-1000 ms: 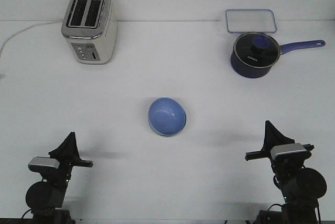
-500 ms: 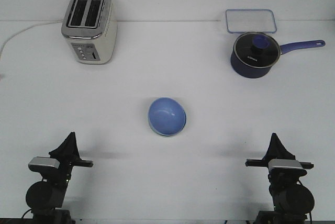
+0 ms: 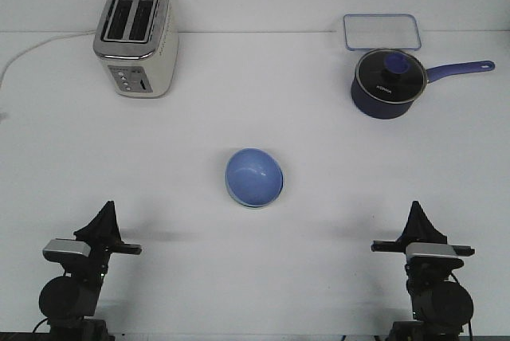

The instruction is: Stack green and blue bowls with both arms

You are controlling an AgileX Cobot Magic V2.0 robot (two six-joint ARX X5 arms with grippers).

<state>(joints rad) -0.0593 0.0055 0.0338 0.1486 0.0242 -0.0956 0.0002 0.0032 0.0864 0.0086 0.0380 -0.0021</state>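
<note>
A light periwinkle blue bowl (image 3: 254, 177) sits in the middle of the white table (image 3: 255, 102). A thin pale rim shows under its near edge, so it seems to rest in another bowl; the green bowl cannot be made out as such. My left gripper (image 3: 105, 215) is low at the front left, fingers together and pointing level toward the back, holding nothing. My right gripper (image 3: 417, 215) is low at the front right, fingers together, holding nothing. Both are far from the bowl.
A silver two-slot toaster (image 3: 135, 40) with a white cord stands at the back left. A dark blue saucepan (image 3: 387, 83) with glass lid and long handle stands at the back right, a clear rectangular container (image 3: 382, 31) behind it.
My right arm has drawn back and lowered toward the front edge and is still moving. The left arm and the bowl have not moved.
</note>
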